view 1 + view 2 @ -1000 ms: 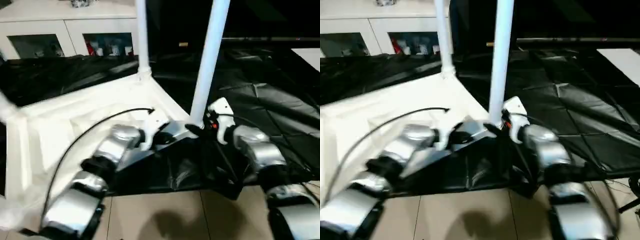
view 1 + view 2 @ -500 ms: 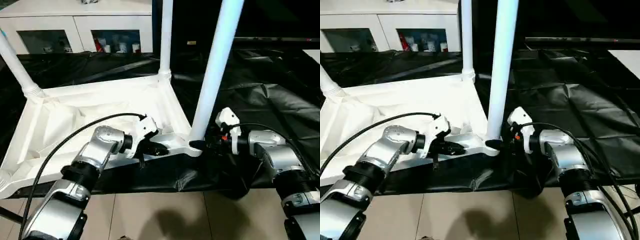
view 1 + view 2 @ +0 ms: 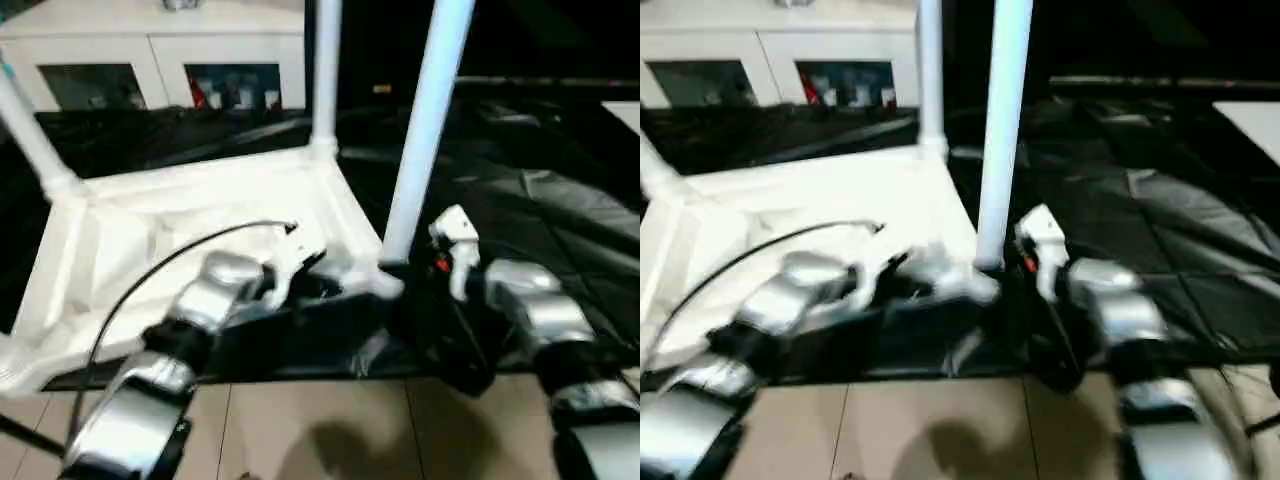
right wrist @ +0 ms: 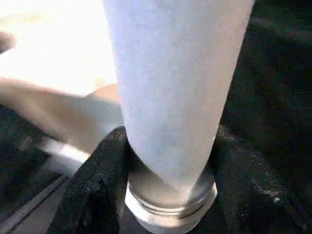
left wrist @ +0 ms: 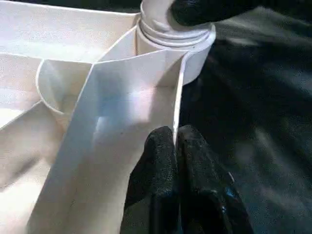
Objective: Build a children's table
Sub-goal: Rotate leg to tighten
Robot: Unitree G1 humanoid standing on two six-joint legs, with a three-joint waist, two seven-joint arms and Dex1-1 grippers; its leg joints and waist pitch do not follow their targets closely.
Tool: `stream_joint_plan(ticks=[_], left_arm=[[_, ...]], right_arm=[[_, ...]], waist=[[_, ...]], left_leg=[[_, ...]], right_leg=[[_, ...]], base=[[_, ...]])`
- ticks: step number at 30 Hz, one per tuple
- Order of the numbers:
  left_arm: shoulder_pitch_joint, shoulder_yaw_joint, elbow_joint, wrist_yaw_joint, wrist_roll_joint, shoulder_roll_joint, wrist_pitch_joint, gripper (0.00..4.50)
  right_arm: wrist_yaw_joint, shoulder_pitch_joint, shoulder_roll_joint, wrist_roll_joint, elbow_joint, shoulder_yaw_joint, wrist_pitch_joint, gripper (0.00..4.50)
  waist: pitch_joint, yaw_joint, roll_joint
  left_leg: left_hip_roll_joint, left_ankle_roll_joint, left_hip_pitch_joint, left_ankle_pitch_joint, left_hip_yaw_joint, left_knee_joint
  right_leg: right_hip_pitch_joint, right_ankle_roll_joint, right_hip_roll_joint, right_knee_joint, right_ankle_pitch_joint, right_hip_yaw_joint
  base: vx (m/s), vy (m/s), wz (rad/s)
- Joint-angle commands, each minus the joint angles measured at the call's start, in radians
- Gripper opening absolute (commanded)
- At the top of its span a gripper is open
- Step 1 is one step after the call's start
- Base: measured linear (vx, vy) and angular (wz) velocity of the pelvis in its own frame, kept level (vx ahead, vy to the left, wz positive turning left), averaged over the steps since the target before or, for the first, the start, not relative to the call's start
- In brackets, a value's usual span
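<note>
While the upturned tabletop (image 3: 170,215) is lying ribbed side up on the black sheet (image 3: 560,190), three white legs can be seen standing up out of its corner sockets: one at the far left (image 3: 30,135), one at the far right corner (image 3: 326,70), and the near right leg (image 3: 425,120), which is rising past the top of the head views. At the left, the tabletop's near left corner is reaching beyond the sheet, over the tiled floor (image 3: 330,430). The left gripper (image 5: 176,146) is lying along the tabletop's near rim, its fingers (image 5: 158,161) pressed together on the thin wall of that rim, just short of the near right socket. To the right of it, the right gripper (image 4: 168,161) is sitting at the foot of the near right leg, one black finger (image 4: 109,165) on each side of the tube just above its ringed collar; they are lying against it. Right of that leg, the creased black sheet is running open and bare to the far right. Behind the tabletop, the white cabinet (image 3: 150,50) is closing off the far left side. No writing can be read anywhere.
</note>
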Motion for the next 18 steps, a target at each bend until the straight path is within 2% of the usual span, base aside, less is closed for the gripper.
stream_joint_plan(ticks=[1,2,3,4,5,7,9,10,11,13,15,16,18], left_arm=[[-0.029,0.031,0.066,0.173,0.023,-0.034,0.007,0.00],[-0.034,0.031,0.073,0.186,0.024,-0.044,0.002,0.00],[-0.040,0.027,0.080,0.195,0.026,-0.057,-0.006,0.00],[-0.045,0.025,0.090,0.202,0.027,-0.066,-0.013,0.00],[-0.049,0.019,0.096,0.206,0.032,-0.075,-0.020,0.00],[-0.062,0.010,0.118,0.215,0.042,-0.095,-0.040,0.00],[-0.072,0.010,0.140,0.224,0.047,-0.103,-0.059,0.00],[-0.076,0.006,0.148,0.223,0.050,-0.104,-0.069,0.00],[-0.077,0.003,0.153,0.220,0.052,-0.104,-0.078,0.00],[-0.070,-0.005,0.154,0.186,0.054,-0.094,-0.110,0.00],[-0.066,-0.007,0.153,0.168,0.053,-0.087,-0.126,0.00],[-0.064,-0.007,0.151,0.160,0.052,-0.084,-0.132,0.00],[-0.061,-0.003,0.150,0.132,0.046,-0.077,-0.153,0.00]], right_arm=[[-0.161,0.024,0.081,0.007,0.052,-0.021,0.070,2.09],[-0.191,0.024,0.096,0.009,0.052,-0.029,0.071,2.09],[-0.232,0.024,0.120,0.011,0.050,-0.038,0.071,2.09],[-0.258,0.024,0.135,0.010,0.047,-0.043,0.071,2.09],[-0.277,0.023,0.152,0.009,0.044,-0.045,0.068,2.09],[-0.320,0.018,0.191,-0.005,0.035,-0.034,0.060,2.09],[-0.341,0.013,0.209,-0.012,0.031,-0.028,0.046,2.09],[-0.345,0.012,0.213,-0.013,0.026,-0.028,0.038,2.09],[-0.342,0.013,0.216,-0.012,0.021,-0.028,0.031,2.09],[-0.319,0.018,0.206,0.000,-0.006,-0.036,0.015,2.64],[-0.295,0.020,0.189,0.005,-0.020,-0.032,0.013,2.79],[-0.279,0.022,0.180,0.008,-0.027,-0.030,0.014,2.81],[-0.215,0.031,0.143,-0.005,-0.060,-0.006,0.011,2.93]], waist=[[-0.054,-0.007,-0.009],[-0.052,-0.009,-0.006],[-0.052,-0.012,-0.009],[-0.049,-0.015,-0.011],[-0.048,-0.017,-0.005],[-0.047,-0.019,-0.007],[-0.048,-0.019,-0.008],[-0.048,-0.019,-0.002],[-0.046,-0.021,-0.005],[-0.046,-0.021,-0.007],[-0.048,-0.020,-0.006],[-0.048,-0.019,-0.011],[-0.049,-0.018,-0.010]], left_leg=[[0.041,0.013,0.026,-0.231,-0.025,-0.075],[0.042,0.008,0.027,-0.241,-0.026,-0.078],[0.041,0.006,0.028,-0.247,-0.026,-0.078],[0.038,0.008,0.027,-0.261,-0.026,-0.079],[0.036,0.007,0.029,-0.280,-0.027,-0.079],[0.036,0.006,0.031,-0.300,-0.028,-0.081],[0.035,0.002,0.031,-0.297,-0.029,-0.083],[0.037,0.000,0.033,-0.301,-0.030,-0.085],[0.037,0.000,0.032,-0.310,-0.030,-0.086],[0.039,0.001,0.033,-0.320,-0.031,-0.088],[0.039,0.003,0.031,-0.314,-0.031,-0.088],[0.040,0.010,0.029,-0.305,-0.031,-0.088],[0.039,0.017,0.025,-0.284,-0.030,-0.086]], right_leg=[[0.038,-0.207,-0.072,-0.089,-0.254,0.043],[0.037,-0.202,-0.073,-0.091,-0.255,0.044],[0.037,-0.200,-0.072,-0.093,-0.259,0.044],[0.037,-0.194,-0.074,-0.097,-0.280,0.044],[0.038,-0.184,-0.076,-0.101,-0.320,0.043],[0.034,-0.167,-0.074,-0.108,-0.360,0.044],[0.035,-0.157,-0.075,-0.109,-0.367,0.044],[0.034,-0.157,-0.075,-0.109,-0.365,0.045],[0.034,-0.156,-0.074,-0.110,-0.365,0.045],[0.034,-0.156,-0.074,-0.110,-0.365,0.045],[0.036,-0.157,-0.075,-0.109,-0.353,0.045],[0.037,-0.160,-0.075,-0.106,-0.333,0.046],[0.041,-0.169,-0.076,-0.103,-0.301,0.046]], base=[[0.000,0.000,0.00],[0.000,0.000,0.00],[0.000,0.000,0.00],[0.000,0.000,0.00],[0.000,0.000,0.00],[0.000,0.000,0.00],[0.000,0.000,0.00],[0.000,0.000,0.00],[0.000,0.000,0.00],[0.000,0.000,0.00],[0.000,0.000,0.00],[0.000,0.000,0.00],[0.000,0.000,0.00]])
